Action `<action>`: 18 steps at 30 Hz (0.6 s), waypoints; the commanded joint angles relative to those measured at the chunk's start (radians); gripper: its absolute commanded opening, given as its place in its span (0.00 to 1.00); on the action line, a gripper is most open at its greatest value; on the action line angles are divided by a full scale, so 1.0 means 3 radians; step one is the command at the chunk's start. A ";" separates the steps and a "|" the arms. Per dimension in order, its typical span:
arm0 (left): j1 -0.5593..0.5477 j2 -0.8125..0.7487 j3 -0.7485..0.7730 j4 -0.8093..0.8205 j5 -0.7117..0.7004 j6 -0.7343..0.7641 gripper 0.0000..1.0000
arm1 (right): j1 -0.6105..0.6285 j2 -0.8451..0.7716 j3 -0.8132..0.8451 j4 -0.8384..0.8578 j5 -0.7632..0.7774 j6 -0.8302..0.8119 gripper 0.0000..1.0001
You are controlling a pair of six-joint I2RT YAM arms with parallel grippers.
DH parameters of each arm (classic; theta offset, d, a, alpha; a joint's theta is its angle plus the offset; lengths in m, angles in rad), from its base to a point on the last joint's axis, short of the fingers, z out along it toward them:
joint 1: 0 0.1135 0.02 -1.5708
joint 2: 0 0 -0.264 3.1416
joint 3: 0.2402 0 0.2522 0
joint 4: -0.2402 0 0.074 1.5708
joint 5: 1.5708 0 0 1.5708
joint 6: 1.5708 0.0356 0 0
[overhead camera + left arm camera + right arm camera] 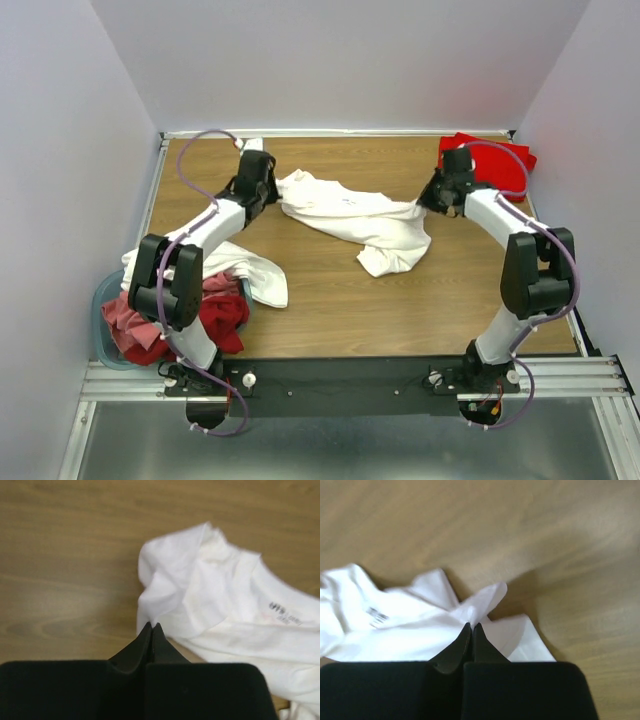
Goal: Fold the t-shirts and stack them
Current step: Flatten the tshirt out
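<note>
A crumpled white t-shirt (pixel 350 215) lies stretched across the middle of the wooden table (pixel 330 310). My left gripper (pixel 272 190) is shut on its left end; in the left wrist view the tips (pixel 151 626) pinch a fold of the white t-shirt (pixel 210 600). My right gripper (pixel 424 203) is shut on its right end; in the right wrist view the tips (pixel 471 626) pinch the white t-shirt (pixel 410 625). A bright red t-shirt (pixel 492 158) lies at the back right corner. Another white t-shirt (pixel 255 275) and red and pink ones (pixel 215 315) hang over the tub.
A pale blue plastic tub (pixel 108 345) stands off the table's front left corner, full of clothes. White walls close in the table on three sides. A black rail (pixel 340 380) with both arm bases runs along the near edge.
</note>
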 commanded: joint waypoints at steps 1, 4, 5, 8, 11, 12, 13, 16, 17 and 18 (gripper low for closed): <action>0.0157 -0.0112 0.0765 -0.0087 0.0430 0.0045 0.00 | -0.0301 -0.0099 0.0671 -0.0163 -0.0203 -0.0127 0.01; 0.0269 -0.0020 0.1394 -0.0255 0.0503 -0.0047 0.00 | -0.0450 -0.0008 0.1325 -0.0322 -0.0249 -0.0158 0.00; 0.0305 0.0001 0.1559 -0.0292 0.0518 -0.0088 0.00 | -0.0481 0.0023 0.1489 -0.0358 -0.0255 -0.0163 0.01; 0.0418 0.0047 0.2100 -0.0369 0.0743 -0.0216 0.00 | -0.0496 0.0105 0.2102 -0.0450 -0.0367 -0.0209 0.00; 0.0489 -0.0029 0.2337 -0.0318 0.0891 -0.0267 0.00 | -0.0502 0.0065 0.2511 -0.0466 -0.0479 -0.0266 0.01; 0.0500 -0.0126 0.2333 -0.0282 0.0927 -0.0277 0.00 | -0.0497 0.0034 0.2553 -0.0466 -0.0505 -0.0281 0.01; 0.0510 -0.0187 0.2242 -0.0201 0.0937 -0.0283 0.00 | -0.0502 -0.0012 0.2564 -0.0466 -0.0581 -0.0291 0.01; 0.0551 -0.0489 0.1945 -0.0078 0.0989 -0.0298 0.00 | -0.0496 -0.0303 0.2320 -0.0461 -0.0704 -0.0327 0.01; 0.0566 -0.0576 0.1666 -0.0027 0.0983 -0.0303 0.00 | -0.0496 -0.0400 0.2197 -0.0461 -0.0715 -0.0368 0.01; 0.0576 -0.0668 0.1506 -0.0006 0.0958 -0.0303 0.00 | -0.0496 -0.0649 0.1862 -0.0461 -0.0715 -0.0388 0.01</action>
